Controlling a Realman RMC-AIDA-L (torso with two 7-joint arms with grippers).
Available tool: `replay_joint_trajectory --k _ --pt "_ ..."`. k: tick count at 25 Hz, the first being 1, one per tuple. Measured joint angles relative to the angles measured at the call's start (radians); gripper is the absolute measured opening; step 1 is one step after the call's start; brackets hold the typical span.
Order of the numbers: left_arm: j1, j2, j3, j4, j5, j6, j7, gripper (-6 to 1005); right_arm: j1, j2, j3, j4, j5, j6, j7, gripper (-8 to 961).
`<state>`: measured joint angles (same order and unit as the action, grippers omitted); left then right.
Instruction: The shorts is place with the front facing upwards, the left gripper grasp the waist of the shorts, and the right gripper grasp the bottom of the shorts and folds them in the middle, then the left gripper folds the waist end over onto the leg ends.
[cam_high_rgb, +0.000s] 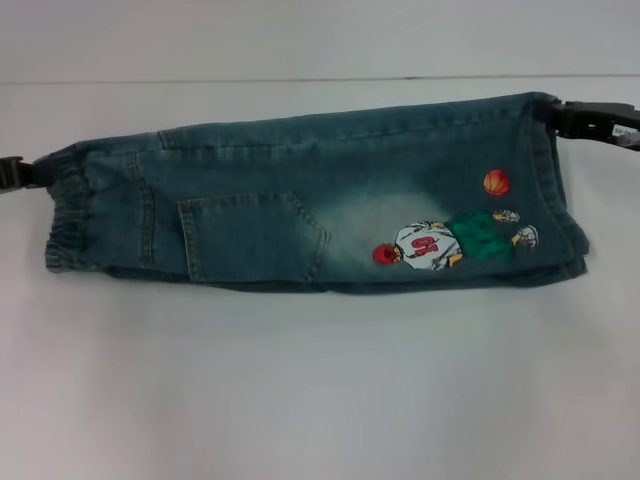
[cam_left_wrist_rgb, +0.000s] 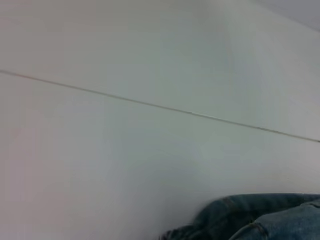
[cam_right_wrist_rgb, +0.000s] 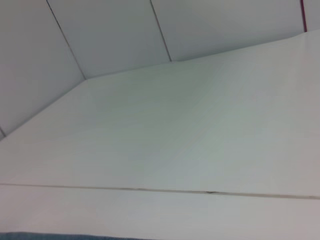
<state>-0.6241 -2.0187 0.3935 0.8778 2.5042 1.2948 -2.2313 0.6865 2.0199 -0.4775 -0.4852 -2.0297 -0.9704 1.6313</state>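
The blue denim shorts lie folded in half lengthwise on the white table, with the elastic waist at the left. The leg ends, with a basketball-player patch, are at the right. My left gripper is at the far corner of the waist, shut on the cloth, which is drawn to a point toward it. My right gripper pinches the far corner of the leg ends. A bit of denim shows in the left wrist view. A thin sliver of denim shows in the right wrist view.
The white table stretches wide in front of the shorts. A seam line runs across the table just behind them.
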Motion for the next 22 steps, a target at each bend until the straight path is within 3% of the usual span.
replay_joint_trajectory --k 5,11,17,22 --pt "-0.004 -0.002 0.016 -0.023 -0.001 -0.052 0.005 19 0.025 0.019 -0.001 0.012 0.001 0.066 -0.035 111" --pt "-0.004 -0.018 0.062 -0.027 -0.001 -0.096 0.009 20 0.048 0.026 -0.043 0.032 -0.001 0.105 -0.048 122" --pt "-0.01 -0.026 0.075 -0.028 -0.001 -0.108 0.005 133 0.062 0.021 -0.119 0.067 -0.003 0.153 -0.009 132" --pt "-0.006 -0.028 0.073 -0.026 -0.001 -0.11 0.001 237 0.058 0.026 -0.124 0.068 0.0 0.172 0.004 141"
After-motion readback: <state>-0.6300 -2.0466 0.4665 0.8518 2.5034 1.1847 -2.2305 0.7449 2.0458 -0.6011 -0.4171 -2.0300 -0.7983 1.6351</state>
